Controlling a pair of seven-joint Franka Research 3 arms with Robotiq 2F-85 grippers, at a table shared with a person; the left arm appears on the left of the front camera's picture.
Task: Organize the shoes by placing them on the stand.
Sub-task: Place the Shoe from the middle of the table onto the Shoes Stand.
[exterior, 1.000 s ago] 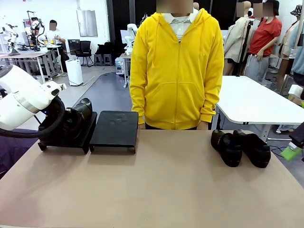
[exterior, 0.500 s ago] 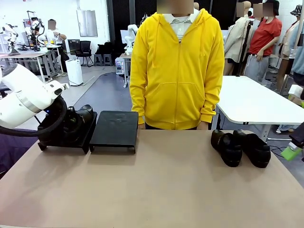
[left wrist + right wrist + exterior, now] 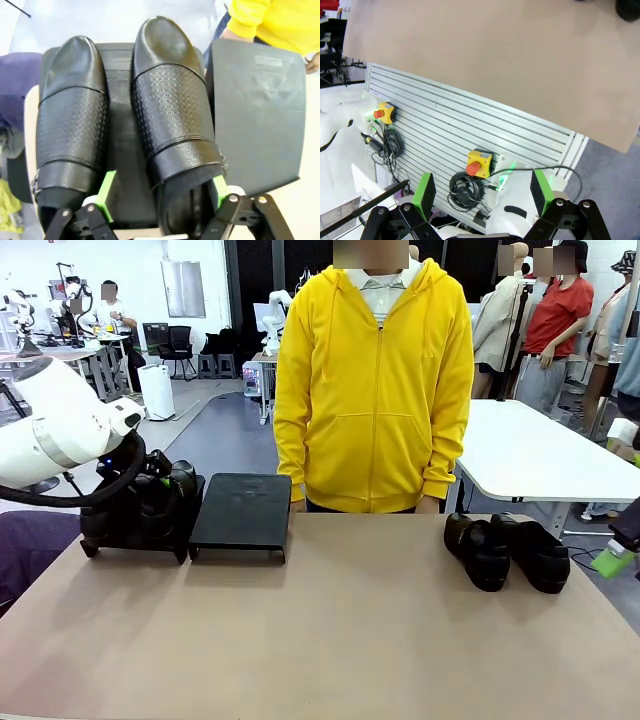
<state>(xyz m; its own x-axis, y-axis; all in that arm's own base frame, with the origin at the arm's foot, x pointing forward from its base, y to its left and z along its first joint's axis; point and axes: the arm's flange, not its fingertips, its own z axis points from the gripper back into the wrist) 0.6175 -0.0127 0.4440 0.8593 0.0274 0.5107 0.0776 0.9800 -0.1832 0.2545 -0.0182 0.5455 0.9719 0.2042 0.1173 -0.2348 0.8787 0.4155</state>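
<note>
Shoes, black slip-on, four. Two lie side by side on the left stand platform (image 3: 122, 150), toes pointing away: outer shoe (image 3: 70, 120) and inner shoe (image 3: 170, 115). Left jaws spread, the inner shoe's heel between the green pads (image 3: 106, 190). One pad stands clear in the gap between the shoes, the other close by the heel's far side, contact not discernible. Second platform (image 3: 260, 115) just beside. Remaining pair (image 3: 478, 555) on the worktop (image 3: 330, 640), well apart, robot's right. Right jaws spread wide, pads (image 3: 424, 192) off the worktop's edge.
</note>
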